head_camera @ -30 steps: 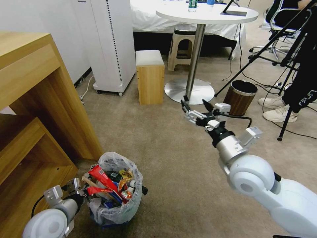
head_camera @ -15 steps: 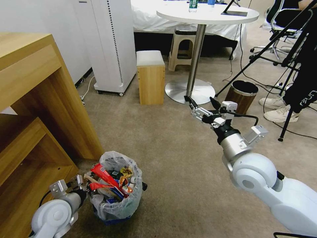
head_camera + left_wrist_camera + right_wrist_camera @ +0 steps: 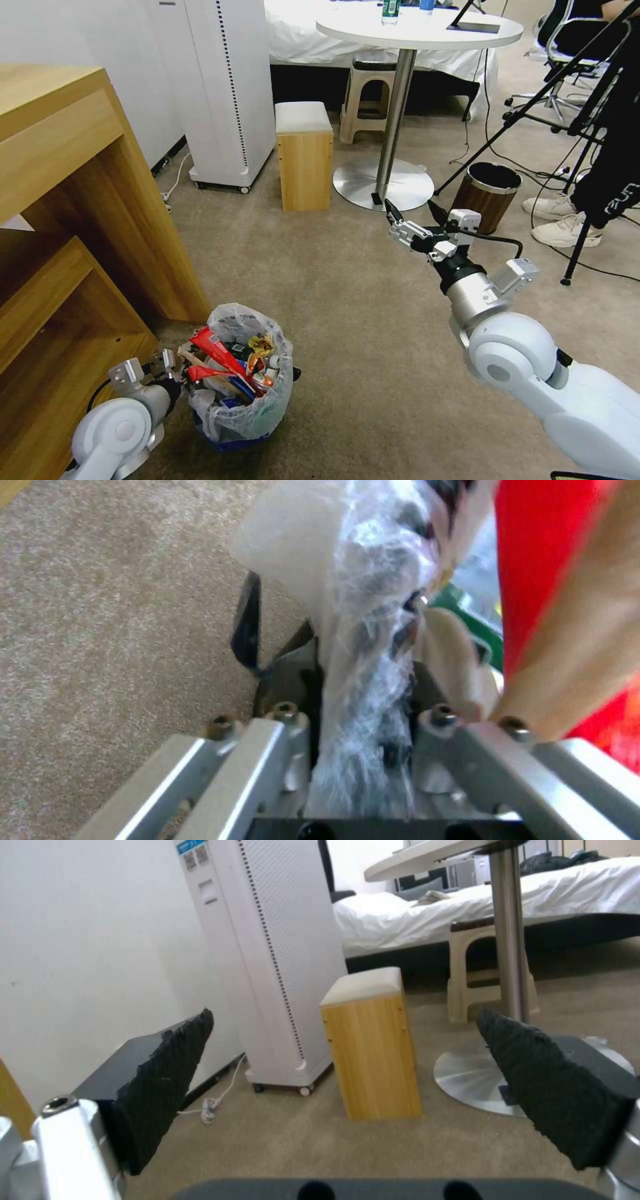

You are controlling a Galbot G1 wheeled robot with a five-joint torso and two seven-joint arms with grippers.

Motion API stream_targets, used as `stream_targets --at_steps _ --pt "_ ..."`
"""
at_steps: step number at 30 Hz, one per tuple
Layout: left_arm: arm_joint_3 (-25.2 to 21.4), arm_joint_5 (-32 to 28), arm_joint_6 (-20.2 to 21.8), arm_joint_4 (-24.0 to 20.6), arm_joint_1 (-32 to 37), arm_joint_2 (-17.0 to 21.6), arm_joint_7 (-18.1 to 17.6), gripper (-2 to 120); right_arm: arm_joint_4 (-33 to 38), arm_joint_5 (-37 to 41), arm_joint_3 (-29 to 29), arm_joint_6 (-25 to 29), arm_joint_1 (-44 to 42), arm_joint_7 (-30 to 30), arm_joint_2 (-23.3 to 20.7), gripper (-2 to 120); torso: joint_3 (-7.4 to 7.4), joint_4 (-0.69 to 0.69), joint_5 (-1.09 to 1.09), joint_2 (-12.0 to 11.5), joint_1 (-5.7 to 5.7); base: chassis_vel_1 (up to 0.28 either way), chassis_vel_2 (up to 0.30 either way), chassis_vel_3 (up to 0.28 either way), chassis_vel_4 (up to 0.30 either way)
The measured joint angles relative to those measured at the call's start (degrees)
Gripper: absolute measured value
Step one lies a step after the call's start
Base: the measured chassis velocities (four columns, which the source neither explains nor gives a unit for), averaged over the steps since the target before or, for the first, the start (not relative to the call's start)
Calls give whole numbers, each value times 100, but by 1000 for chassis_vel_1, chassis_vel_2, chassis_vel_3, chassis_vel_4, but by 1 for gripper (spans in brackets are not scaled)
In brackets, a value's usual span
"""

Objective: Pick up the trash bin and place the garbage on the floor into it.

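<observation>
2 arms: left pincer (image 3: 175, 365) releases trash bin (image 3: 243, 417) rim, right pincer (image 3: 413, 212) outstretched, agape.

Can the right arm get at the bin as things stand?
Probably yes. The right gripper hangs open over bare carpet, apart from the bin, and nothing stands between them. The left gripper is just letting go of the bin's near rim, so only the other sides are free.
</observation>
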Motion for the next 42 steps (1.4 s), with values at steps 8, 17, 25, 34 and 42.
stream_targets --at_steps 8,17,25,34,42 --pt "-106 87 -46 -138 21 11 43 57 -10 -39 -45 17 -8 -23 42 100 0 1 6 0 0 0 0 0 0" --pt "-338 186 -86 -345 132 48 71 91 -12 -84 -50 33 -41 -34 53 100 -1 2 8 0 0 0 0 0 0" --pt "-598 488 -168 -546 300 174 166 100 -112 -313 -30 -91 -76 12 111 100 -2 2 8 0 0 0 0 0 0" --pt "-848 1161 -321 -780 318 108 433 100 -331 -566 196 -48 -119 237 386 100 -2 3 8 0 0 0 0 0 0" --pt "-1402 1692 -495 -1424 456 -153 692 100 -418 -1013 1834 -107 -617 174 845 100 -2 2 10 1 0 0 0 0 0"
